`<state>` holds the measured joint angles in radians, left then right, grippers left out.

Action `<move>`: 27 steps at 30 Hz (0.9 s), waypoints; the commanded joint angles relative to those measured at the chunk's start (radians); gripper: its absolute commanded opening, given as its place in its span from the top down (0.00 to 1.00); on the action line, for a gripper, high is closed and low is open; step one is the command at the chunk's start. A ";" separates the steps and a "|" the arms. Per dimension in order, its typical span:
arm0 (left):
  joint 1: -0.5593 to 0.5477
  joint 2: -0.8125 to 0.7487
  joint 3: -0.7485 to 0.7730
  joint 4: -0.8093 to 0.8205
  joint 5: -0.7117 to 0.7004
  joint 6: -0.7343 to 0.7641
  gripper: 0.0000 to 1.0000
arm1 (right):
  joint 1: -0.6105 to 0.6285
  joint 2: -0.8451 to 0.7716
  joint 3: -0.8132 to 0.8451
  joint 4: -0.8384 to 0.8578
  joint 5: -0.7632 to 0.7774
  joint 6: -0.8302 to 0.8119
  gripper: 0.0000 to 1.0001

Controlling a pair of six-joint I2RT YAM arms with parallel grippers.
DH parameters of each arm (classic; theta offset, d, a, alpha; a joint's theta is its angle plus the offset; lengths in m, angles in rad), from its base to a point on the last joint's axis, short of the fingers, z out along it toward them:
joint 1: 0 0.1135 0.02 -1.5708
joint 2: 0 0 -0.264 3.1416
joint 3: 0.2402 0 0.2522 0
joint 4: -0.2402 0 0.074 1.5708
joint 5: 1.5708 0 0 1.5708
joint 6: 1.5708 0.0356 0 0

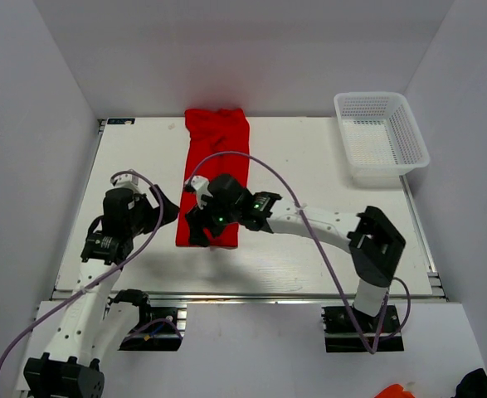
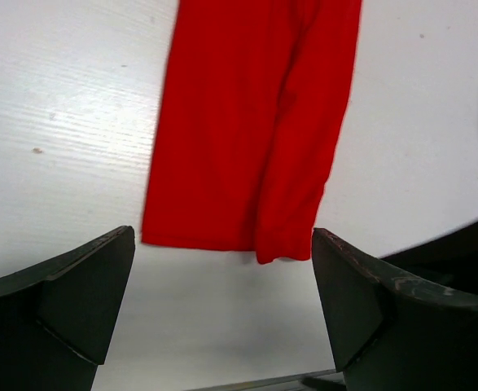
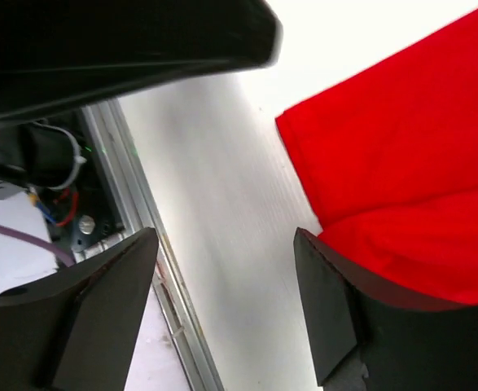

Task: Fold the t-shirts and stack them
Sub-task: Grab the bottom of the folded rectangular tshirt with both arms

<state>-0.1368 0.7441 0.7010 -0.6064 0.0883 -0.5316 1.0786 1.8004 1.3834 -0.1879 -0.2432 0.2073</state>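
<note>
Red t-shirt (image 1: 214,162): long folded strip, mid-table (image 1: 309,166). Left gripper (image 2: 222,236): jaws apart, left of strip. Right gripper (image 3: 225,236): jaws apart, at strip's near end. White mesh basket (image 1: 411,128): far right.

one red t-shirt (image 1: 215,157) on the one white table (image 1: 326,249), reaching its far edge. one white basket (image 1: 382,137) at the far right corner. two arms at the near edge: left arm (image 1: 85,307), right arm (image 1: 309,222). two grippers: left gripper (image 1: 167,209), right gripper (image 1: 200,228).
</note>
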 commanded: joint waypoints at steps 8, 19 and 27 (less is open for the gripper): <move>0.005 0.265 -0.054 0.338 0.333 0.007 0.01 | -0.132 -0.219 -0.296 0.047 0.099 0.162 0.27; -0.092 0.345 -0.127 0.402 0.515 0.108 0.01 | -0.216 -0.127 -0.346 0.016 0.055 0.247 0.41; -0.191 0.445 -0.155 0.399 0.380 0.108 0.16 | -0.243 -0.019 -0.339 0.136 -0.099 0.325 0.42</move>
<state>-0.2996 1.1561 0.5514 -0.2153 0.5247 -0.4419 0.8429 1.7676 1.0058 -0.1299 -0.2584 0.4877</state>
